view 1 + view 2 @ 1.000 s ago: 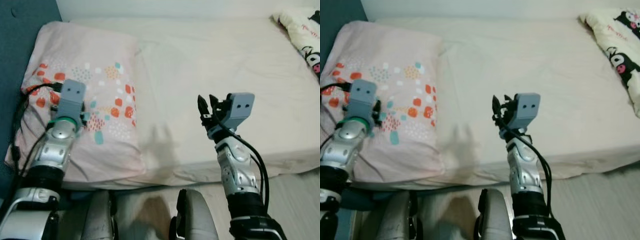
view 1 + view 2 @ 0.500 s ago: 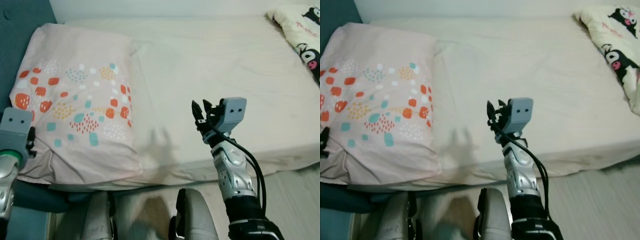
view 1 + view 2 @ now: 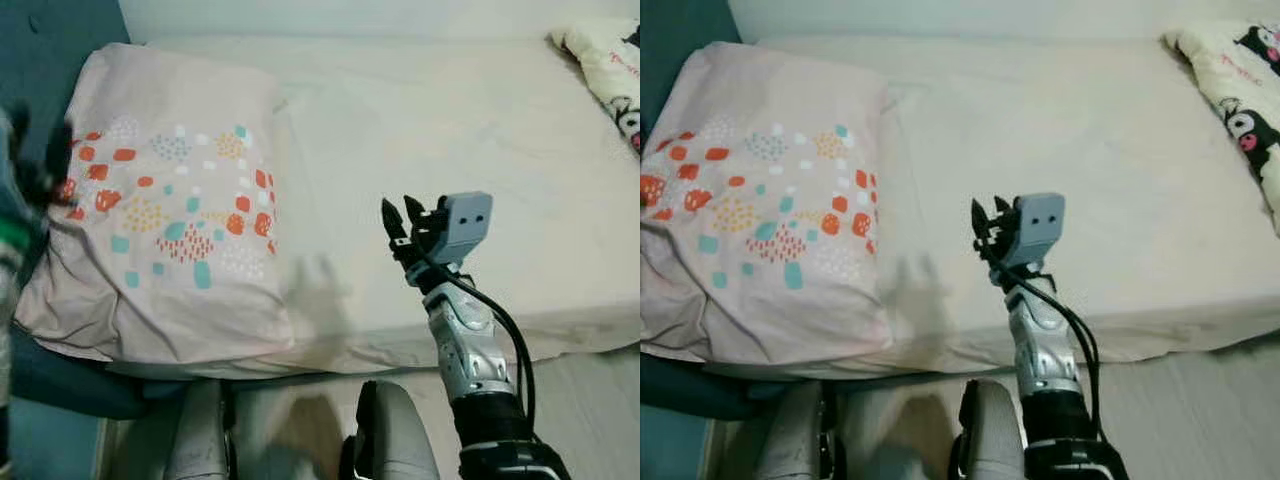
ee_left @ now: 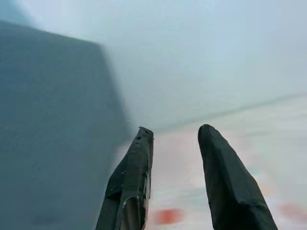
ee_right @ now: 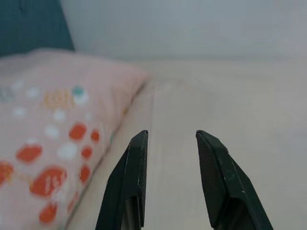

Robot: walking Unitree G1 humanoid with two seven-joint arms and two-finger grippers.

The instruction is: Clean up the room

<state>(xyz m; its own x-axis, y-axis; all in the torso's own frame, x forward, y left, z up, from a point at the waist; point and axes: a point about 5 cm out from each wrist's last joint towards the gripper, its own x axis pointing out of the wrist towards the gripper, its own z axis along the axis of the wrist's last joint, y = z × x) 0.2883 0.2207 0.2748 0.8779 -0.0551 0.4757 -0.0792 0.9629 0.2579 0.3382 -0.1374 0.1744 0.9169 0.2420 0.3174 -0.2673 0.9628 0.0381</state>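
Resting on smooth cream sheet (image 3: 470, 130): plump speckled pink pillow (image 3: 170, 210).

Probably a home bedroom: a bed (image 3: 480, 130) with a patterned pillow (image 3: 170, 200).

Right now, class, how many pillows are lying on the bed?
2. The pink pillow with coloured spots lies at the bed's left end. A cartoon-print pillow lies at the right edge.

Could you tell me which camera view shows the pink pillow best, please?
The left eye view: the whole pillow lies sharp at the bed's left end. The right eye view crops its left edge; both wrist views show only parts.
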